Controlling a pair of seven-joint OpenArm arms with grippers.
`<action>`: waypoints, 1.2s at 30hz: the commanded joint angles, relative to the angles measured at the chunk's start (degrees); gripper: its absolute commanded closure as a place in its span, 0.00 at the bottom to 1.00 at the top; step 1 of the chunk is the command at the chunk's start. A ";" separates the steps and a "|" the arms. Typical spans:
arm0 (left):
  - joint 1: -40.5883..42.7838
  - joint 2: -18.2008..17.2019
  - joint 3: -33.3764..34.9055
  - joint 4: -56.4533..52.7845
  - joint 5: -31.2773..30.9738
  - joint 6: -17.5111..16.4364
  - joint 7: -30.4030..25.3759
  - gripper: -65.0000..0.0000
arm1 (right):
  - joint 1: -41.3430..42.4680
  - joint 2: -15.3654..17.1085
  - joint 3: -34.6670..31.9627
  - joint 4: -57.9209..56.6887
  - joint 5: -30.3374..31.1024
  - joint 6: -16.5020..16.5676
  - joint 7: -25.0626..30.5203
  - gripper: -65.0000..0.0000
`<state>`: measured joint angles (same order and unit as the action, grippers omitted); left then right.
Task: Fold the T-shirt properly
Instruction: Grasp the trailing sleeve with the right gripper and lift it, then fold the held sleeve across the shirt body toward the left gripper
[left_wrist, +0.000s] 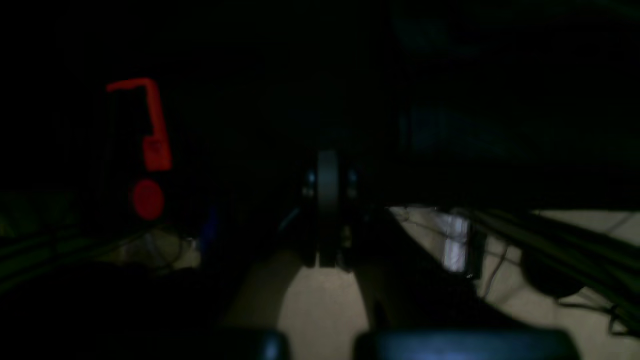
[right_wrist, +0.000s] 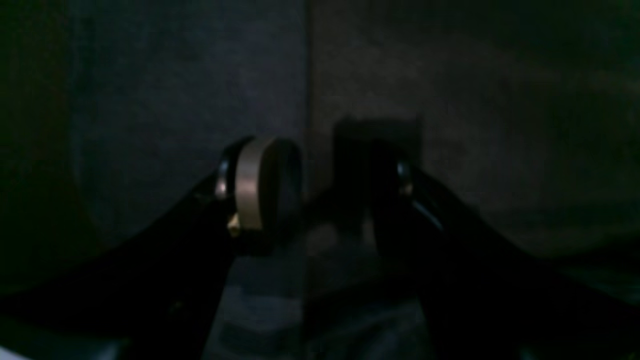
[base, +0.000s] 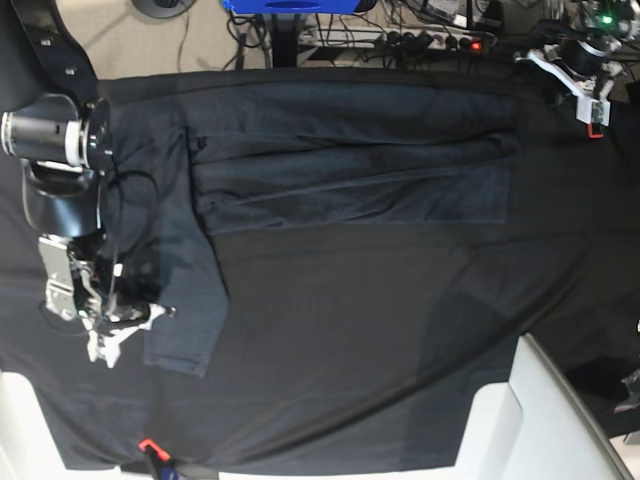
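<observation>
Two arms, one shirt. T-shirt lies flat on the black table cloth, toward the far edge in the base view, body folded into a long band running across the table. One sleeve hangs off that band's left end toward the near edge, cuff by the right gripper.

Right gripper sits low at the sleeve cuff. Right wrist view: fingers spread, gap between them, nothing pinched; dark fabric just below, with a straight seam or fold line running through the gap.

Left gripper: pads pressed together, nothing held. Left wrist view is very dark; pale floor under the tips, red part off to one side. That arm is barely visible in the base view.
</observation>
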<state>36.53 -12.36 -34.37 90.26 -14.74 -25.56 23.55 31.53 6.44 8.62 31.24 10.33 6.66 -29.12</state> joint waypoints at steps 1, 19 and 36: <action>0.35 0.10 -0.05 0.86 -0.42 -0.24 -1.00 1.00 | 1.75 0.38 -0.05 0.62 0.27 0.25 0.86 0.57; -0.62 1.85 -0.49 0.77 -0.33 -0.24 -0.91 1.00 | -0.10 -1.03 0.12 0.10 0.27 -0.11 2.44 0.58; -0.71 0.80 -0.58 -0.19 -0.07 -0.24 -0.91 1.00 | -6.25 -8.41 -0.23 20.67 0.35 0.16 -12.41 1.00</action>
<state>35.38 -10.44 -34.35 89.32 -14.50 -25.82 23.62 23.35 -2.09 8.49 51.31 10.37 6.61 -43.44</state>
